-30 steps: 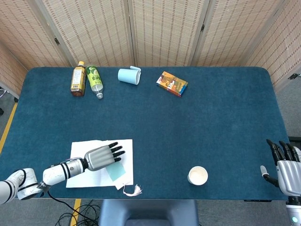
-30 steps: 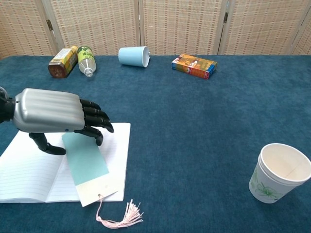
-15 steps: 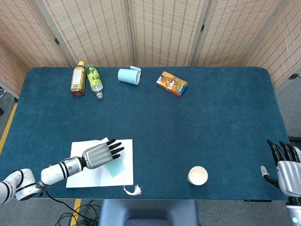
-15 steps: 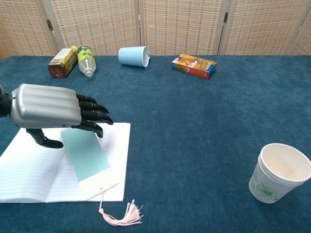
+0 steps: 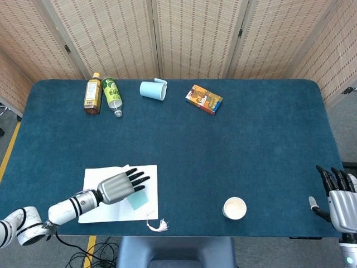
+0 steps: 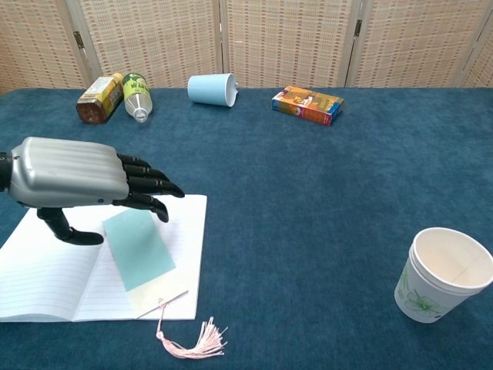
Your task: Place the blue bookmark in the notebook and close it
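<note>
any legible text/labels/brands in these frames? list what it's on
Nothing can be read for certain.
Brown-labelled bottle: label print too blurred to read.
Green-labelled bottle: label print too small to read.
Orange box: colourful print, lettering blurred.
White paper cup: green leaf pattern only, no words visible.
Light blue cup: plain.
Notebook: ruled lines, no writing.
Blue bookmark: plain, no text.

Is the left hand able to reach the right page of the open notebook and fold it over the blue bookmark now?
Probably yes. The left hand hovers over the open notebook, fingers spread above the blue bookmark lying on the right page. Nothing else lies on that page, so its outer edge looks free.
</note>
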